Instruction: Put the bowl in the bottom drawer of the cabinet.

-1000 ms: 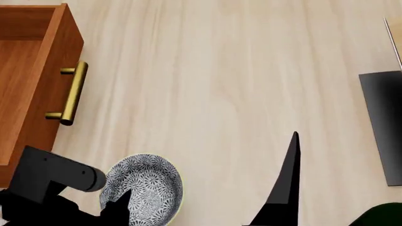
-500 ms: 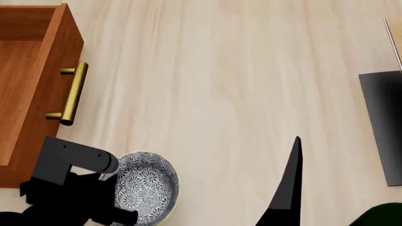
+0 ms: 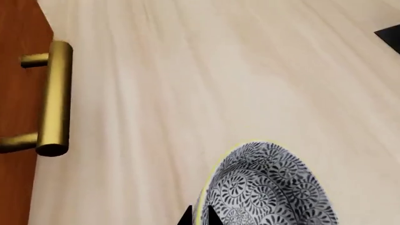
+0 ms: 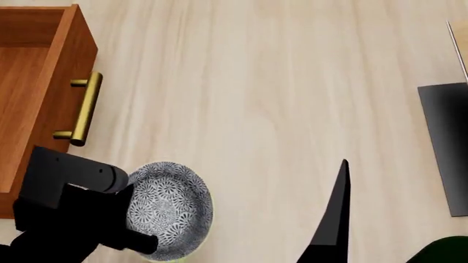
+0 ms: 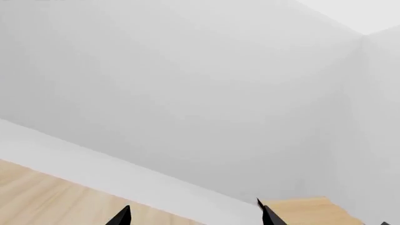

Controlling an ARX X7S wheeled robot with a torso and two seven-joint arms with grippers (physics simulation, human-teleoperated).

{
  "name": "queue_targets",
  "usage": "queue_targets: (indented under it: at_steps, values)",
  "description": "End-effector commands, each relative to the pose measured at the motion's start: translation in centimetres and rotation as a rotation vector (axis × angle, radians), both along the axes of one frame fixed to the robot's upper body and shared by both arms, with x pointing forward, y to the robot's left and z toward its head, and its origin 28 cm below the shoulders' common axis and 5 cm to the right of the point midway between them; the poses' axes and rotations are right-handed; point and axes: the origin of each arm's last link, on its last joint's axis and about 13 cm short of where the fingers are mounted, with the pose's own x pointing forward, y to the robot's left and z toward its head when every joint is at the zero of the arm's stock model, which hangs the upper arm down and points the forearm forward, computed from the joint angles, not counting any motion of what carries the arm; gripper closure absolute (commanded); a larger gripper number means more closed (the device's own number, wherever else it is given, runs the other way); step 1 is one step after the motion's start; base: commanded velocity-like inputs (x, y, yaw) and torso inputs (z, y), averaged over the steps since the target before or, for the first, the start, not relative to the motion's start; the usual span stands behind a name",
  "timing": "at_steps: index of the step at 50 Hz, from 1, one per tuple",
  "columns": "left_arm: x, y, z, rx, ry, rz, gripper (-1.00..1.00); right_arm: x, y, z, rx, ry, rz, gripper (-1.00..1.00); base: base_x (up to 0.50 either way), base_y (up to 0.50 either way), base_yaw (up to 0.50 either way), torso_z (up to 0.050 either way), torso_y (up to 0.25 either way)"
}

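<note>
The blue-grey patterned bowl [image 4: 175, 205] sits low on the pale wood floor [image 4: 278, 98], at the lower left of the head view. My left gripper [image 3: 200, 218] is shut on the bowl [image 3: 269, 187], its two black fingertips pinching the rim from inside and outside. In the head view the black left arm [image 4: 69, 211] covers the bowl's near-left edge. The bottom drawer [image 4: 29, 82] of the reddish-brown cabinet stands pulled open at the upper left, brass handle [image 4: 86, 107] facing the bowl. My right gripper [image 5: 194, 213] is open, holds nothing and points at a white wall.
A dark flat panel [image 4: 444, 142] lies at the right edge, with a pale wood edge [image 4: 461, 44] above it and a dark green object [image 4: 447, 249] in the bottom right corner. The right arm [image 4: 332, 219] rises from the bottom edge.
My left arm has shifted slightly over the bowl's near-left rim and still covers that edge. The bowl has shifted slightly up in the view. The right arm has barely moved.
</note>
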Motion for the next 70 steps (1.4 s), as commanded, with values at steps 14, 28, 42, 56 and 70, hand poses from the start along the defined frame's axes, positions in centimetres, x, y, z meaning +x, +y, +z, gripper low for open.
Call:
queue_targets:
  at_steps: [14, 28, 42, 56, 70]
  values:
    - [-1.7, 0.7, 8.5, -0.097, -0.308, 0.016, 1.0, 1.2, 0.0, 0.0, 0.003, -0.015, 0.01, -1.0, 0.0, 0.0, 0.0, 0.0, 0.0]
    - [0.0, 1.1, 13.6, -0.298, -0.388, 0.113, 1.0, 2.2, 0.1, 0.1, 0.001, -0.036, 0.016, -1.0, 0.0, 0.0, 0.0, 0.0, 0.0]
    - [3.2, 2.1, 15.8, -0.432, -0.4, 0.254, 1.0, 2.7, 0.0, -0.3, 0.001, -0.036, 0.013, -1.0, 0.0, 0.0, 0.0, 0.0, 0.0]
    - [5.9, 4.0, 15.7, -0.534, -0.343, 0.416, 1.0, 2.0, 0.0, -0.3, 0.0, -0.032, 0.009, -1.0, 0.0, 0.0, 0.0, 0.0, 0.0]
    - [7.5, 5.3, 14.9, -0.611, -0.303, 0.523, 1.0, 1.4, 0.0, -0.2, -0.004, -0.027, 0.009, -1.0, 0.0, 0.0, 0.0, 0.0, 0.0]
